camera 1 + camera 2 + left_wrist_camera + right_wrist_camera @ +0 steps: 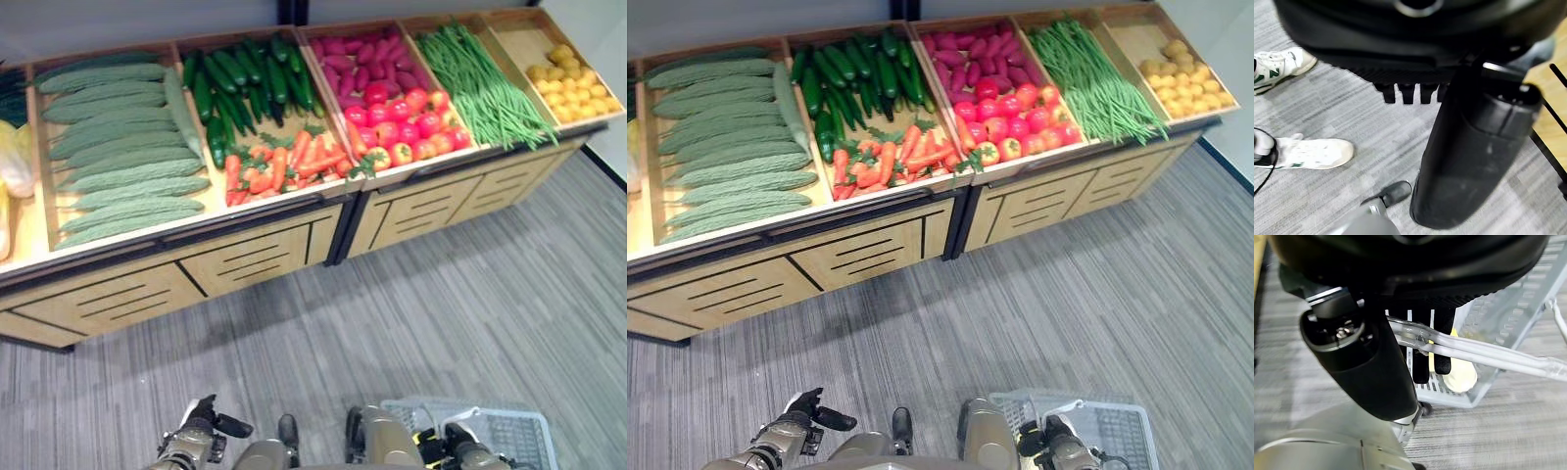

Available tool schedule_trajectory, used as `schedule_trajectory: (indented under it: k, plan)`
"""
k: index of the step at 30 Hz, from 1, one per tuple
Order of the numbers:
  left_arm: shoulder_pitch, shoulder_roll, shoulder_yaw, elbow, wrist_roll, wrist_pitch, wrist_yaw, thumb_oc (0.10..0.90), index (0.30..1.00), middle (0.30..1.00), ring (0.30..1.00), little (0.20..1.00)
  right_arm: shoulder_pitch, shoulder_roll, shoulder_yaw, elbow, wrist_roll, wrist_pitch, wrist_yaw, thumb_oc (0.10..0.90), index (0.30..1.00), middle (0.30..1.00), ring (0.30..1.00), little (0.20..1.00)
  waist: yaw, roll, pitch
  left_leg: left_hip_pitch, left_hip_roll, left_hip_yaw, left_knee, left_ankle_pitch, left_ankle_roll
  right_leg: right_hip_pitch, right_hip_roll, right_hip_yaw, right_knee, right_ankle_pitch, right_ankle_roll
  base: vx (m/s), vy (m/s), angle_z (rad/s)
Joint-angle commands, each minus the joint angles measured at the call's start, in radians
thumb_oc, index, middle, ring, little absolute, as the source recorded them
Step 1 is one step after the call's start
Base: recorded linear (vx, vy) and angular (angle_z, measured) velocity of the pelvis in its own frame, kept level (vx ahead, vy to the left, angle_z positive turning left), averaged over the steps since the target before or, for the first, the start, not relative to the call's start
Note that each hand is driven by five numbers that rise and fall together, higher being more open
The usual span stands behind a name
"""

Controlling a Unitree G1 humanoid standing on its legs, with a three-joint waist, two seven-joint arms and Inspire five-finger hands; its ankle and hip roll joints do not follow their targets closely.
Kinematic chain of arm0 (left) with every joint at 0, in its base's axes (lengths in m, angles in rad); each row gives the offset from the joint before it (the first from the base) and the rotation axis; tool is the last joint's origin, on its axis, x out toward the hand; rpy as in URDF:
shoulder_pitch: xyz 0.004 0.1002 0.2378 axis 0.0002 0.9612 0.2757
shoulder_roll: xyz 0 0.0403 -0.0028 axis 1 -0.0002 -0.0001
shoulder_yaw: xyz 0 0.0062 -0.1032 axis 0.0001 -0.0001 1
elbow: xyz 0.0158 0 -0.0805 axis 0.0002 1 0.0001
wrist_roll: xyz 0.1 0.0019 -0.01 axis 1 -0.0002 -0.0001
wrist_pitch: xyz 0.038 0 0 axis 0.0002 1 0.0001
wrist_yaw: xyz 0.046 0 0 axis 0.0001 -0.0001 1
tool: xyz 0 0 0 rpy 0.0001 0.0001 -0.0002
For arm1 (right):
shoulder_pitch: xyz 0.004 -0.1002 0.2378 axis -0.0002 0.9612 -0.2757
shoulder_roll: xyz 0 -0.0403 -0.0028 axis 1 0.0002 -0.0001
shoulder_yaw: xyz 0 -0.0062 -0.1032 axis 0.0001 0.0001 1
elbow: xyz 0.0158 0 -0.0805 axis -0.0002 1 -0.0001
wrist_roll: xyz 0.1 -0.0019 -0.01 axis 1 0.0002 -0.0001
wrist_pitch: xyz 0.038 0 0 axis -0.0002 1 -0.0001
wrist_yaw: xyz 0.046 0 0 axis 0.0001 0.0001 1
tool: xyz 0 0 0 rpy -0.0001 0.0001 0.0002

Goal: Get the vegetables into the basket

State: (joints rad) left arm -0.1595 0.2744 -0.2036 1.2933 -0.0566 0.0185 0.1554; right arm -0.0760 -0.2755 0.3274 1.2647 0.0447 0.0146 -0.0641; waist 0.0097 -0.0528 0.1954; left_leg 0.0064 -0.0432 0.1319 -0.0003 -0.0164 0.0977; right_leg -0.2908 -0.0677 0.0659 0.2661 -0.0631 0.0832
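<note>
The wooden produce stand [245, 259] holds long pale green gourds [118, 157], dark cucumbers [245, 78], carrots [284, 166], purple tubers [367, 59], red tomatoes [402, 122], green beans [485, 83] and yellow round produce [573, 88]. Low at my right side hangs a pale grey plastic basket [514, 436]. My right hand [1420, 362] is shut on its metal handle [1488, 357]. Something pale yellow [1462, 374] lies in the basket. My left hand [204, 423] hangs low on the left, fingers relaxed, holding nothing, well short of the stand.
Grey striped carpet [441, 313] stretches between me and the stand. Pale cabbage [12, 157] fills the bin at the far left. A person's white shoes [1312, 152] stand on the floor close to my left side.
</note>
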Motion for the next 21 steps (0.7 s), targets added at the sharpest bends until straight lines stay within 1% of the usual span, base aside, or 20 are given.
schedule_trajectory:
  k: [1,2,3,4,6,7,10,11,13,15,21]
  plan:
    - [-0.012,0.003,0.008,-0.004,0.023,-0.011,0.025,0.9,1.0,1.0,1.0,1.0,-0.019,-0.003,0.004,0.003,-0.039,-0.008,-0.003,0.4,0.3,0.3,0.3,0.3,0.013,-0.012,0.042,-0.037,-0.014,-0.019,-0.025,-0.031,-0.008,0.073,-0.001,-0.006,-0.119,0.133,0.03,-0.01,-0.104,0.53]
    - [-0.015,0.003,0.003,-0.003,0.022,-0.009,0.025,0.9,1.0,1.0,1.0,1.0,-0.018,0.002,0.011,0.0,-0.049,-0.008,-0.004,0.4,0.3,0.3,0.3,0.3,0.015,-0.017,0.039,-0.038,-0.016,-0.032,-0.028,-0.024,-0.015,0.091,-0.009,-0.028,-0.135,0.109,0.029,0.0,-0.121,0.64]
    - [-0.016,0.001,0.003,-0.005,0.022,-0.008,0.028,0.9,1.0,1.0,1.0,1.0,-0.02,0.003,0.016,0.0,-0.053,-0.006,-0.004,0.4,0.3,0.3,0.3,0.3,0.013,-0.021,0.039,-0.037,-0.017,-0.041,-0.031,-0.021,-0.015,0.102,-0.013,-0.037,-0.139,0.105,0.027,0.01,-0.146,0.67]
    - [-0.019,-0.001,0.0,-0.002,0.02,-0.009,0.03,0.9,1.0,1.0,1.0,1.0,-0.025,0.003,0.018,0.002,-0.055,-0.007,-0.003,0.4,0.3,0.3,0.3,0.3,0.016,-0.022,0.034,-0.037,-0.015,-0.047,-0.039,-0.016,-0.019,0.109,-0.009,-0.036,-0.14,0.093,0.025,0.0,-0.17,0.64]
    - [-0.021,-0.003,0.0,-0.002,0.013,-0.009,0.032,0.9,1.0,1.0,1.0,1.0,-0.027,0.001,0.018,0.001,-0.058,-0.006,-0.001,0.4,0.3,0.3,0.3,0.3,0.017,-0.022,0.027,-0.042,-0.013,-0.054,-0.046,-0.01,-0.024,0.107,-0.004,-0.029,-0.143,0.089,0.022,0.02,-0.201,0.36]
    - [-0.015,-0.013,0.003,0.005,0.005,-0.006,0.027,0.9,1.0,1.0,1.0,1.0,-0.03,-0.004,0.022,0.007,-0.07,-0.003,-0.002,0.4,0.3,0.3,0.3,0.3,0.023,-0.016,0.012,-0.043,-0.005,-0.075,-0.041,-0.009,-0.033,0.132,-0.002,-0.047,-0.171,0.081,0.011,0.05,-0.256,0.13]
    - [-0.011,-0.02,0.0,0.014,0.007,-0.005,0.019,0.9,1.0,1.0,1.0,1.0,-0.033,-0.007,0.022,0.012,-0.071,0.0,-0.003,0.4,0.3,0.3,0.3,0.3,0.02,-0.006,0.002,-0.041,0.003,-0.099,-0.053,0.006,-0.045,0.16,-0.003,-0.075,-0.2,0.075,0.0,0.03,-0.241,0.39]
    - [-0.009,-0.025,0.0,0.02,0.001,-0.004,0.015,0.9,1.0,1.0,1.0,1.0,-0.035,-0.012,0.018,0.017,-0.067,0.001,-0.001,0.4,0.3,0.3,0.3,0.3,0.018,0.001,-0.004,-0.039,0.008,-0.115,-0.073,0.021,-0.054,0.173,-0.002,-0.091,-0.214,0.068,-0.008,0.0,-0.194,0.29]
    - [-0.01,-0.027,-0.001,0.022,0.001,-0.004,0.015,0.9,1.0,1.0,1.0,1.0,-0.037,-0.012,0.018,0.018,-0.065,0.0,-0.001,0.4,0.3,0.3,0.3,0.3,0.017,0.005,-0.007,-0.038,0.009,-0.123,-0.08,0.026,-0.057,0.177,-0.002,-0.098,-0.219,0.067,-0.01,0.0,-0.105,0.1]
    - [-0.01,-0.034,-0.008,0.029,0.009,-0.003,0.014,0.9,1.0,1.0,1.0,1.0,-0.038,-0.016,0.015,0.024,-0.063,0.001,-0.002,0.4,0.3,0.3,0.3,0.3,0.013,0.014,-0.017,-0.035,0.013,-0.141,-0.087,0.032,-0.063,0.193,-0.003,-0.116,-0.229,0.06,-0.017,0.03,-0.115,0.21]
    - [-0.002,-0.042,-0.011,0.031,0.009,-0.003,0.011,0.9,1.0,1.0,1.0,1.0,-0.037,-0.013,0.02,0.03,-0.062,-0.002,-0.004,0.4,0.3,0.3,0.3,0.3,0.014,0.02,-0.024,-0.016,0.018,-0.155,-0.087,0.028,-0.065,0.217,0.001,-0.126,-0.228,0.045,-0.027,0.04,-0.054,0.13]
